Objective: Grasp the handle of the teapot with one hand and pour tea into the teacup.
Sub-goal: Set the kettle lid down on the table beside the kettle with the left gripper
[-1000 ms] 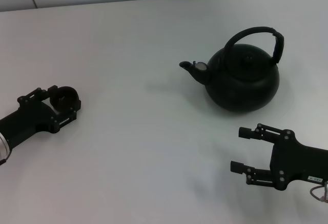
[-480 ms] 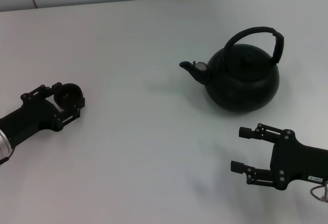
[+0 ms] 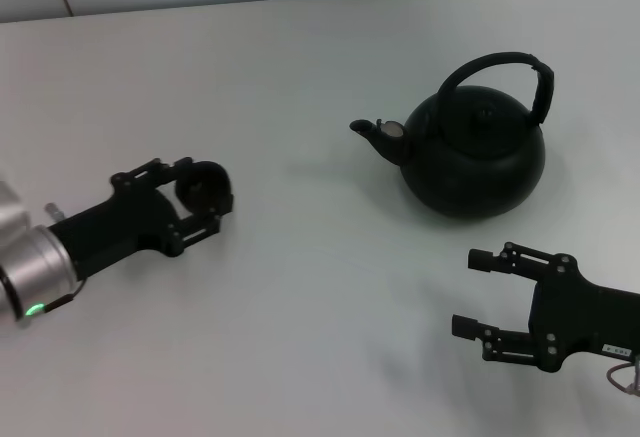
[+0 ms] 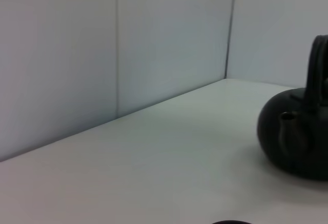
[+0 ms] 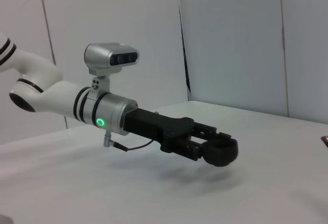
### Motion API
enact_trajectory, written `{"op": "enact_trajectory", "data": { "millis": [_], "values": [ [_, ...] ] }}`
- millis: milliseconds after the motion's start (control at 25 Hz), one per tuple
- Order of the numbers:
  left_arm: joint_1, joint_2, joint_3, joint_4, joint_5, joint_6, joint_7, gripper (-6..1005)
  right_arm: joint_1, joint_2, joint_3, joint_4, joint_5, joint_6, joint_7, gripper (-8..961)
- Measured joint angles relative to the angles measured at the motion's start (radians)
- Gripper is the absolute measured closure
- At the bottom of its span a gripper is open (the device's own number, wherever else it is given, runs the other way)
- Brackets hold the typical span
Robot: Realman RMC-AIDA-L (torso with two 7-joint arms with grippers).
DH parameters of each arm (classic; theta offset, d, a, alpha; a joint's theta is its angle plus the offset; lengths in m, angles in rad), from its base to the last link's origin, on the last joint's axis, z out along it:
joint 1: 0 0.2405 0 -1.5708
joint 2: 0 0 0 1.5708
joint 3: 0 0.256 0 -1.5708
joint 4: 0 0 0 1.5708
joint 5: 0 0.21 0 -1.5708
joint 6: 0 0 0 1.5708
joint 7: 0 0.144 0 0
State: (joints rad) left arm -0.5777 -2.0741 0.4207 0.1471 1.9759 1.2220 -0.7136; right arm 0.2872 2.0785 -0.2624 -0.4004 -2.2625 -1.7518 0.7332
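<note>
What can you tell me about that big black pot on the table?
The teapot is a round, squat, matte-black pot that looks like cast iron or dark ceramic. A thick arched handle rises over its lid, which has a small knob. Its short spout points toward the robot's left. It stands upright on the white table, and nothing touches it; both grippers are well clear of it.

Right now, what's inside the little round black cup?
The small black teacup, held in the left gripper, shows only a dark hollow. Whether any tea lies inside cannot be seen.
</note>
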Motion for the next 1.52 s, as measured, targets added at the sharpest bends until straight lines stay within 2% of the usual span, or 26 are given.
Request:
{"op": "enact_trajectory", "data": {
  "millis": [480,1520],
  "values": [
    [-0.091,-0.004,-0.004,-0.123,-0.001,-0.061,0.076,279,-0.002,0.0,0.0,0.0,0.0,-0.003,0.0,177],
    [-0.116,-0.006,-0.024,-0.2,-0.004,-0.155,0.151,222,0.003,0.0,0.0,0.0,0.0,0.0,-0.003,176]
  ]
}}
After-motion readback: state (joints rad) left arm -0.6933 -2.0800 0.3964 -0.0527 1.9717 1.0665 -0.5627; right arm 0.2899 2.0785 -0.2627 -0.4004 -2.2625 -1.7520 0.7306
